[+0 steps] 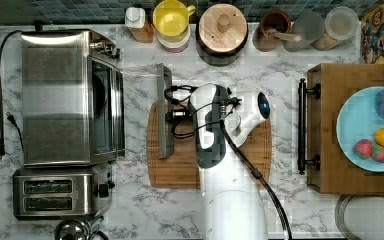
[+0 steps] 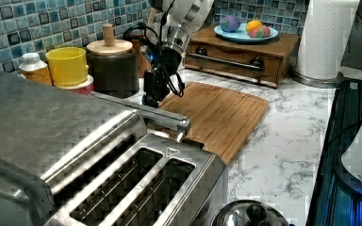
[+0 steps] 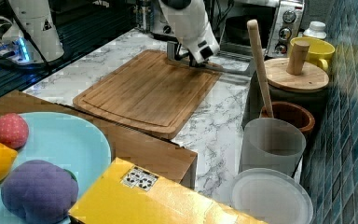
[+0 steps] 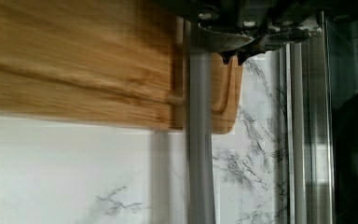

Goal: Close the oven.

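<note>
The oven (image 1: 55,95) stands at the top view's left with its glass door dropped open toward the middle of the counter. The door's long steel bar handle (image 1: 163,110) lies over the edge of a wooden cutting board (image 1: 180,170). My gripper (image 1: 172,116) sits right at the middle of that handle, on the side away from the oven. In the wrist view the gripper (image 4: 232,57) has its tips pressed together, shut on nothing, just beside the handle (image 4: 200,163). In the left view the gripper (image 2: 151,99) hangs low against the handle (image 2: 141,110).
A two-slot toaster (image 1: 55,194) stands beside the oven. A yellow mug (image 1: 172,20), a lidded canister (image 1: 222,30) and jars line the tiled back wall. A wooden drawer box (image 1: 325,125) carrying a blue plate (image 1: 355,120) of toy food stands at the top view's right.
</note>
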Available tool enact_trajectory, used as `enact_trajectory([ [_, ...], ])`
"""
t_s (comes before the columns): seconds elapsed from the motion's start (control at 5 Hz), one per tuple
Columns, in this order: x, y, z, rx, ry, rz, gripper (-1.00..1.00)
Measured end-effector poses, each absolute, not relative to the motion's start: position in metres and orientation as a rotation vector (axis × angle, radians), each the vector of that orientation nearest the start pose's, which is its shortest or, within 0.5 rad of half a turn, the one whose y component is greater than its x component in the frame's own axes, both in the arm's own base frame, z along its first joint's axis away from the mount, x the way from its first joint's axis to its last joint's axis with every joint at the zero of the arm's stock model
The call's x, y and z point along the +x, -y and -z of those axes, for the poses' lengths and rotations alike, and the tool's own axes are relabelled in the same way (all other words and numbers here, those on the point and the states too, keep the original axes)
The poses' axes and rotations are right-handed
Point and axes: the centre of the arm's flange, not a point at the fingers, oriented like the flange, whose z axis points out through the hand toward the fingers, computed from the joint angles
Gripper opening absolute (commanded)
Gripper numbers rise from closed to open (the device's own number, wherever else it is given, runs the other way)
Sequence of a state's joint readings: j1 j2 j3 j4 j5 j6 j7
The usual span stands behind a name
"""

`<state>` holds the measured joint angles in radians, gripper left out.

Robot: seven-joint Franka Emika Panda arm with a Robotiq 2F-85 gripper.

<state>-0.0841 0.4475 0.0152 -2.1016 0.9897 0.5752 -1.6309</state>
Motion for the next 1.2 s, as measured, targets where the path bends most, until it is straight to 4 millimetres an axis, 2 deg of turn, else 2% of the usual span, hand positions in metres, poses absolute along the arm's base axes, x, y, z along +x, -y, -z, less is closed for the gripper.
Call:
enact_trajectory([
  [0.2, 0.549, -0.017, -0.227, -2.351, 0.045, -0.003, -1.0],
  [0.4, 0.552, -0.051, -0.267, -2.396, 0.093, 0.013, -1.0],
  [0.6, 0.555, -0.085, -0.297, -2.586, 0.171, 0.017, -1.0],
  [0.8, 0.559, -0.127, -0.319, -2.827, 0.175, 0.014, -1.0],
  [1.0, 0.55, -0.171, -0.34, -3.007, 0.169, 0.127, -1.0],
  [1.2, 0.533, -0.218, -0.361, -3.07, 0.188, 0.23, -1.0],
])
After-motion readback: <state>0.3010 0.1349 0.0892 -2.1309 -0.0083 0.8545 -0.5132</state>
